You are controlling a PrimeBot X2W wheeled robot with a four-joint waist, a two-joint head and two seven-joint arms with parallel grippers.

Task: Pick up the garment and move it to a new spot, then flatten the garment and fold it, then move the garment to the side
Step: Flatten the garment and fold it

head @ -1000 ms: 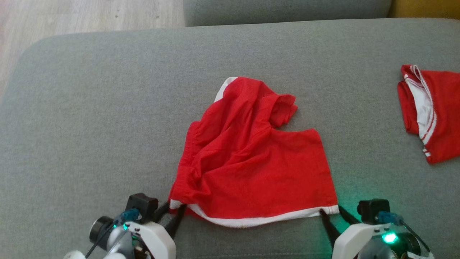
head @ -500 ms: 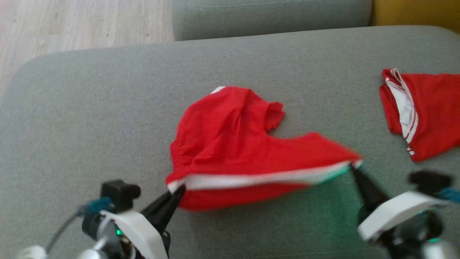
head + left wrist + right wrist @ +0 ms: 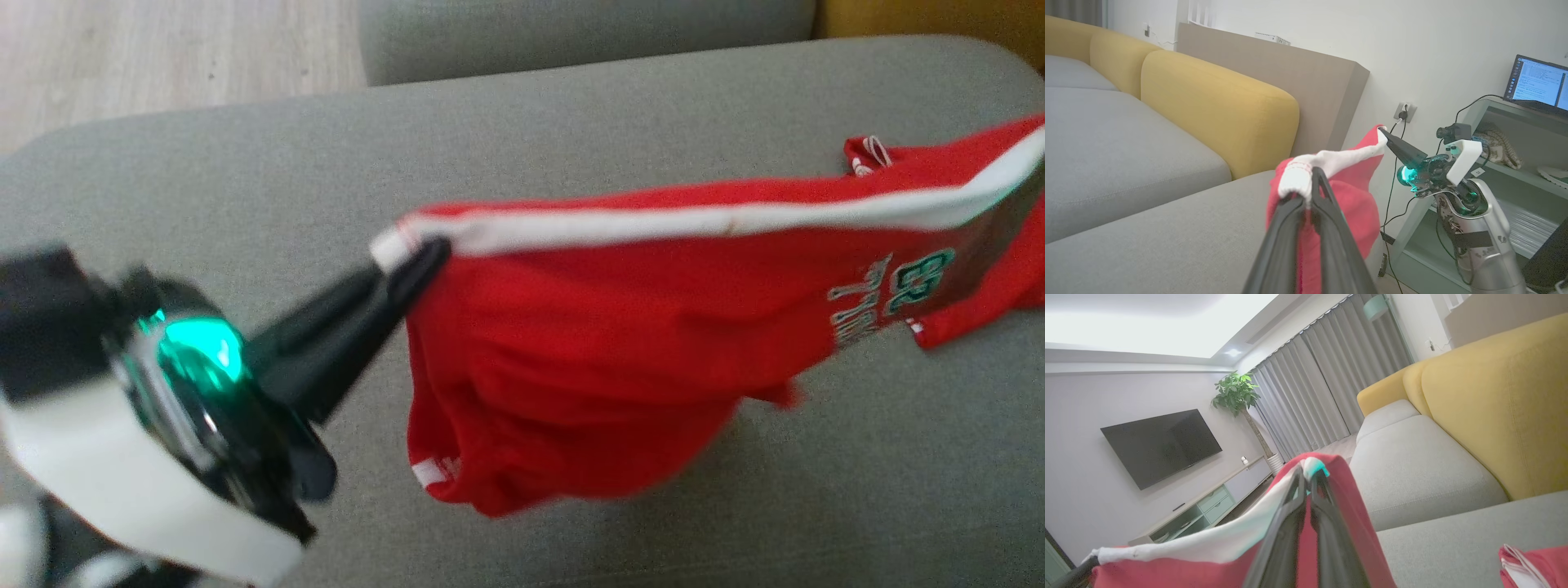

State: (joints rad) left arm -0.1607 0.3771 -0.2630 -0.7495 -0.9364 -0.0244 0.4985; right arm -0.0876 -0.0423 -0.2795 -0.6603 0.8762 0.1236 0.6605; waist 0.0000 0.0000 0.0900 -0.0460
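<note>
The garment (image 3: 620,343) is a pair of red shorts with a white side stripe and green lettering. It hangs above the grey sofa seat (image 3: 245,180), stretched by its side stripe between my two grippers. My left gripper (image 3: 424,249) is shut on the stripe's left end, and its wrist view shows the fingers (image 3: 1310,179) pinching the white band with the red cloth (image 3: 1355,204) drooping below. My right gripper (image 3: 1384,132) holds the other end. In its own view the right gripper (image 3: 1308,475) is shut on the stripe, with the garment (image 3: 1180,571) trailing away to the lower left.
A second red and white garment (image 3: 869,151) lies on the seat at the right, partly behind the lifted one, and shows as a corner (image 3: 1531,565). A yellow backrest (image 3: 1208,110) borders the seat. Wooden floor (image 3: 122,57) lies beyond its far-left edge.
Both grippers have shut on the stripe's ends and raised the garment off the seat, pulling the stripe taut. The head camera has also shifted.
</note>
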